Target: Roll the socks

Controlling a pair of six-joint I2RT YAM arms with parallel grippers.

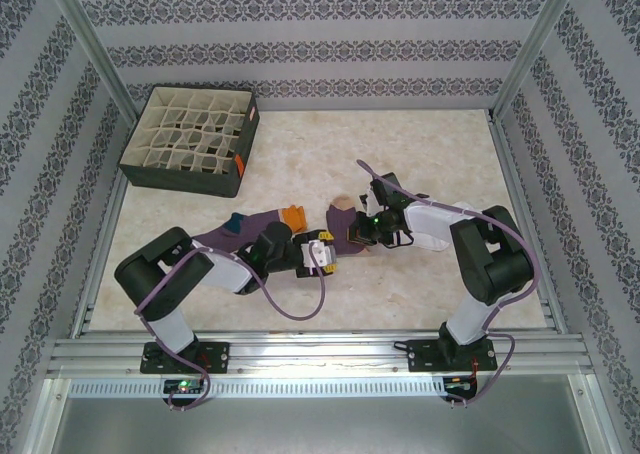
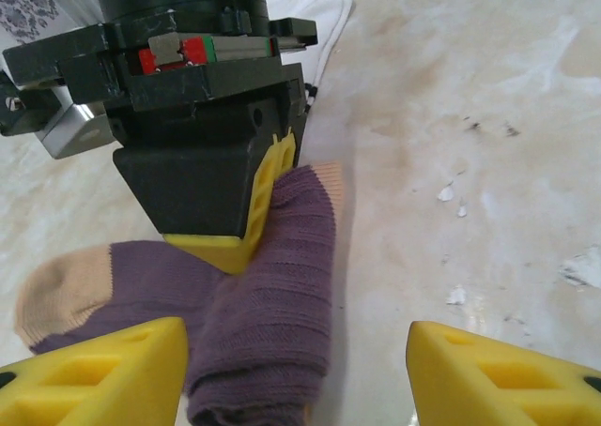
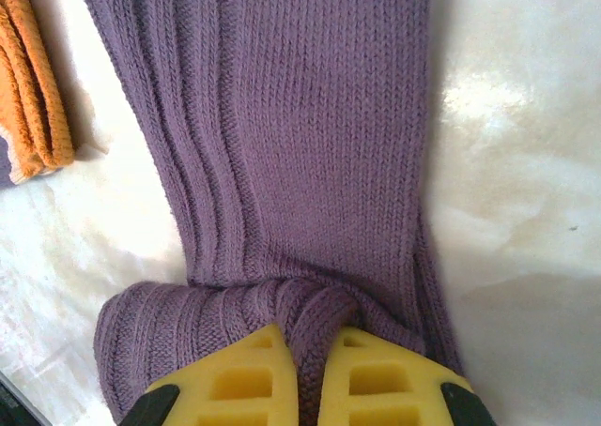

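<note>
Two grippers meet at the centre of the top view. Our right gripper [image 3: 310, 379] has its yellow pads pressed together on a bunched fold of the purple sock [image 3: 300, 144], which runs up the frame across the table [image 3: 526, 144]. Our left gripper [image 2: 300, 379] stands wide apart and grips nothing, with that sock's bunched end lying between its fingers at lower centre. We see the other purple sock [image 1: 250, 226] left of centre and the divided box [image 1: 190, 139] at upper left.

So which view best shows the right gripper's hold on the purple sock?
Right wrist: the right gripper pinches a fold of the purple sock, close up. Left wrist shows it side-on; top external shows it small.
</note>
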